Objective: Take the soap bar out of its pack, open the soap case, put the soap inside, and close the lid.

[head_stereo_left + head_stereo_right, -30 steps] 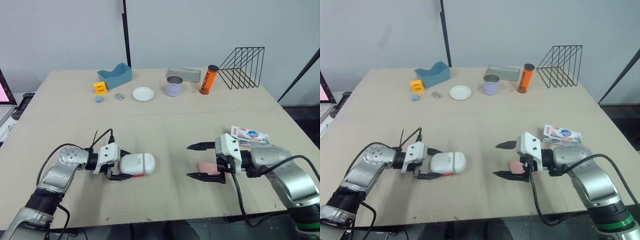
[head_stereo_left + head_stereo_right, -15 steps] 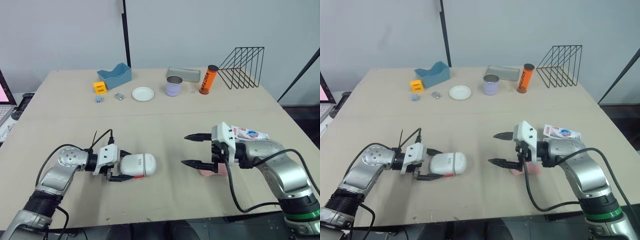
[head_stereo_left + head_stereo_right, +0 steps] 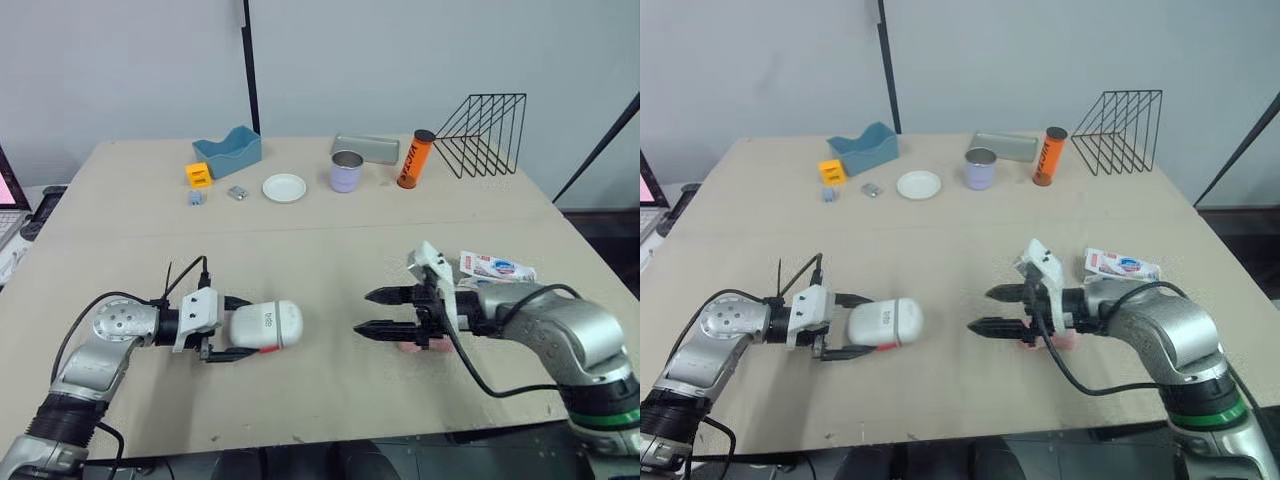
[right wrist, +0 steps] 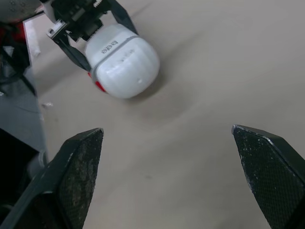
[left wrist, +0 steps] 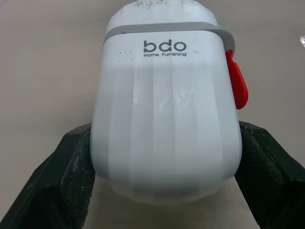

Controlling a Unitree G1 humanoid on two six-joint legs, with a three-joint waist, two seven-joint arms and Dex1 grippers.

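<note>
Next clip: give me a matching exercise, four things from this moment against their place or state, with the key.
Things:
1. soap case
2. soap bar
3. soap pack
4. right pincer

Places or states:
A. open, holding nothing
B. lying toward the right side of the table, printed face up
C. clamped in the left pincer, lid shut
D. pink and unwrapped, on the table close behind the right pincer

Pairs: 1-C, 2-D, 3-B, 4-A

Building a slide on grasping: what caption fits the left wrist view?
Closed white soap case with red latch, gripped above the table by the left end effector.
</note>
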